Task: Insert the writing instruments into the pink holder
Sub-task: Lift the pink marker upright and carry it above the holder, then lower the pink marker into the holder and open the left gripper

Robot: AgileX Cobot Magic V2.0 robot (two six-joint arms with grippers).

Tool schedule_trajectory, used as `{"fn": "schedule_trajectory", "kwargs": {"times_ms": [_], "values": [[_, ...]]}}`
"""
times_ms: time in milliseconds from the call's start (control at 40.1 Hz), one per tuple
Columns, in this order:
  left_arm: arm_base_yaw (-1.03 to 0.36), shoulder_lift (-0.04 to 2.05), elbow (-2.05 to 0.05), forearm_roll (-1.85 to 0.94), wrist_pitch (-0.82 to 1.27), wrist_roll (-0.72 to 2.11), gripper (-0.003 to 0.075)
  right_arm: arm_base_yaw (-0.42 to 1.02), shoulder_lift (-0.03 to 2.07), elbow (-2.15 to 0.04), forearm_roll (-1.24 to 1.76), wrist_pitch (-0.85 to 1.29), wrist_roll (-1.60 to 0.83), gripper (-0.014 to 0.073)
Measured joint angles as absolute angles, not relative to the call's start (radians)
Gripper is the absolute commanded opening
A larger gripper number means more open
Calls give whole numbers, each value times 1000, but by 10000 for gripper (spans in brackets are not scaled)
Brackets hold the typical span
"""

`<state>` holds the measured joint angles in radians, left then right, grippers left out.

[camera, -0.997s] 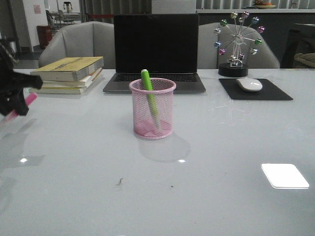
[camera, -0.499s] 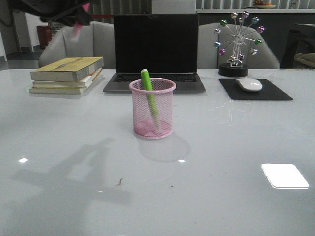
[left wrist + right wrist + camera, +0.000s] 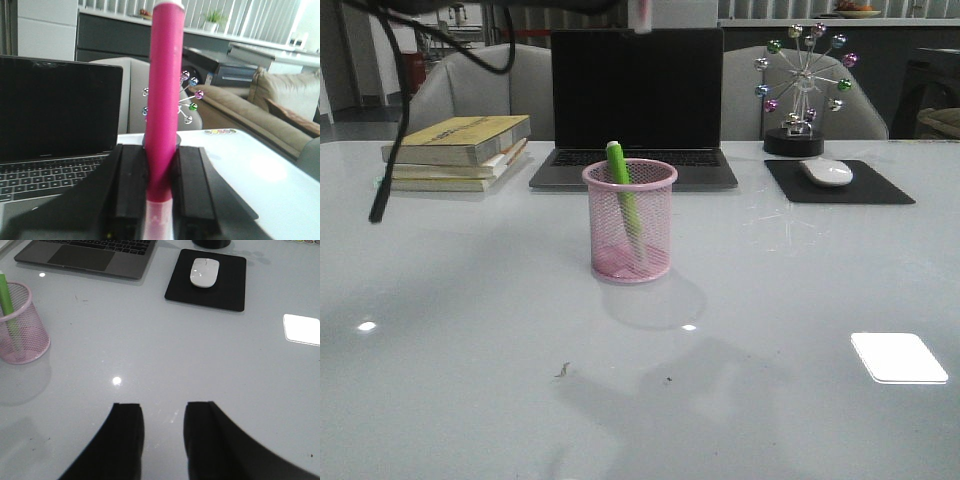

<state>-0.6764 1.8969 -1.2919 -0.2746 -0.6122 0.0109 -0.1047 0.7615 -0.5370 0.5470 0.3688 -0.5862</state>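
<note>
Pink holder [image 3: 630, 222] upright on white table [image 3: 800, 300], mid-table, nearer than laptop [image 3: 636, 105]. Green marker [image 3: 621, 190] inside, leaning, tip above rim. Farther back: book stack [image 3: 458, 150], mouse [image 3: 827, 171] on black pad [image 3: 840, 183], ferris-wheel ornament [image 3: 802, 88].

Left wrist view alone shows left gripper [image 3: 160, 190] clenched on magenta marker [image 3: 164, 100], held high; front view catches only marker tip at top edge.

Right wrist view: right gripper [image 3: 161, 435] released, holding nothing, high over table, well apart from holder.

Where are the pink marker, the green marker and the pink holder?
pink marker [image 3: 162, 100]: left wrist view, middle of its barrel.
green marker [image 3: 617, 163]: front view, upper end above the rim.
pink holder [image 3: 655, 225]: front view, mesh wall.
</note>
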Motion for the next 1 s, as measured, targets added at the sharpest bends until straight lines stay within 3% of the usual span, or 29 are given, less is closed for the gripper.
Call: {"fn": "schedule_trajectory", "kwargs": {"times_ms": [349, 997], "values": [[-748, 2009, -1138, -279, -913, 9, 99, -105, 762, -537, 547, 371, -586, 337], [-674, 2086, -1101, -301, -917, 0, 99, -105, 762, -537, 547, 393, -586, 337]]}}
